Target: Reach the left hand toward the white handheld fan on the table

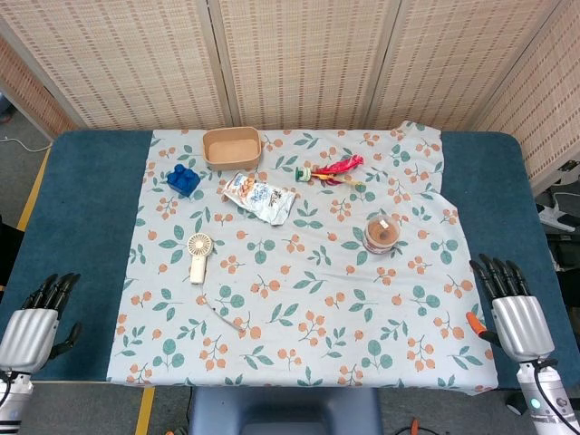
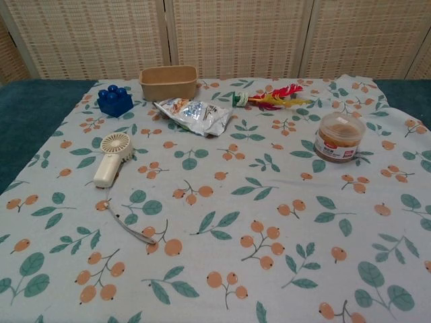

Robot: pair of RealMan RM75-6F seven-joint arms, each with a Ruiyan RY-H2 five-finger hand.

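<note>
Fan: white handheld fan (image 1: 198, 256) is lying flat on the floral cloth (image 1: 299, 317), left of centre, head pointing away, handle nearest the robot, probably easing a grasp.
Left hand (image 1: 34, 322): is hovering at the bench (image 1: 86, 227) corner, fingers apparently extended, holding nothing, well apart from the fan.
Right hand (image 1: 512, 308): is idling opposite, likewise empty.

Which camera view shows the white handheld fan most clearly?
The chest view shows the white fan best: it looks larger there, with its round grille and handle distinct on the cloth. The head view shows the whole fan from above, only smaller, with the left hand far from it.
</note>
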